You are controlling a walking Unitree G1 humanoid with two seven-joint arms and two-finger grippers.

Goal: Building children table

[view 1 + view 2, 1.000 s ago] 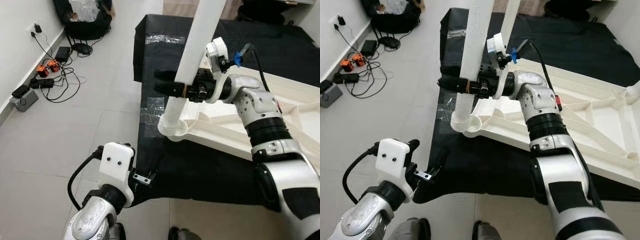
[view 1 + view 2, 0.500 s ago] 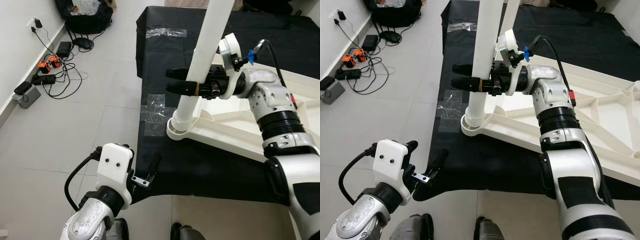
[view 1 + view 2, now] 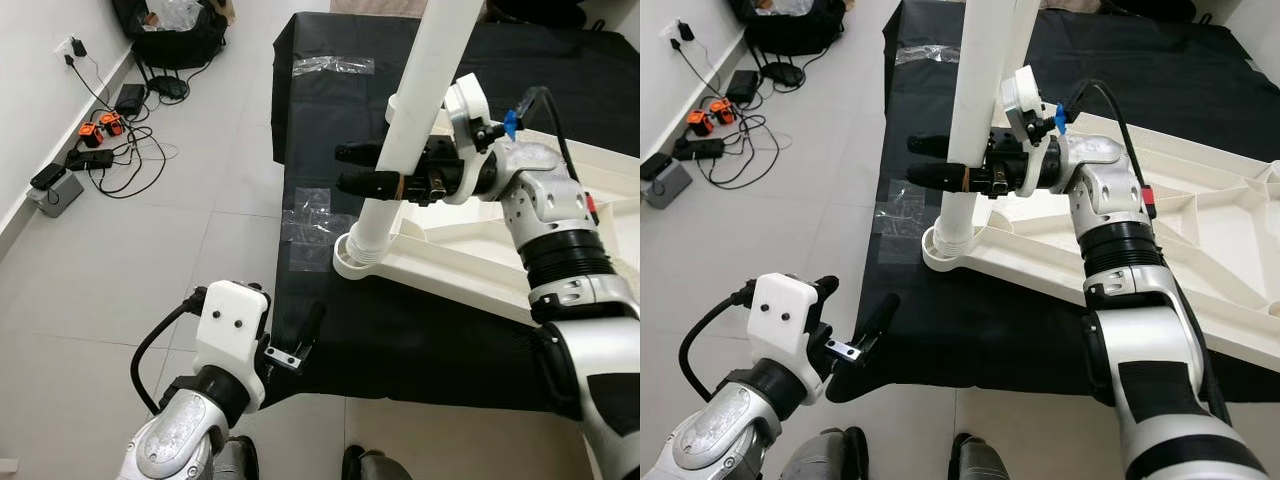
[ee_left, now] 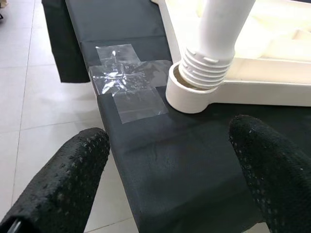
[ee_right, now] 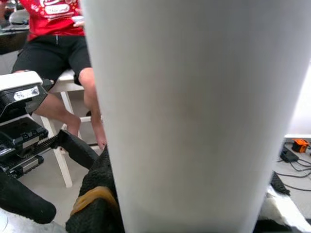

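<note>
Right gripper (image 3: 372, 170): jaws clamped on the white table leg (image 3: 425, 95), gripped partway up its shaft
Table leg: held near upright, threaded lower end seated in the round corner socket (image 4: 187, 97) of the upturned white tabletop (image 3: 1200, 250)
Tabletop: laid underside up on a black cloth (image 3: 330, 110) spread on a table
Left gripper (image 4: 170, 179): jaws apart, nothing held, hung low over the cloth's near edge, socket seen between the fingers
Clear tape strips (image 4: 127, 80): flat on the cloth, just beside the socket

Pale tiled floor (image 3: 150, 250) — white wall (image 3: 30, 90) at the robot's left, with socket (image 3: 72, 47), tangled cables (image 3: 120, 160) and black bag (image 3: 170, 30) beside it. Black cloth (image 3: 330, 120) spread over a table.
</note>
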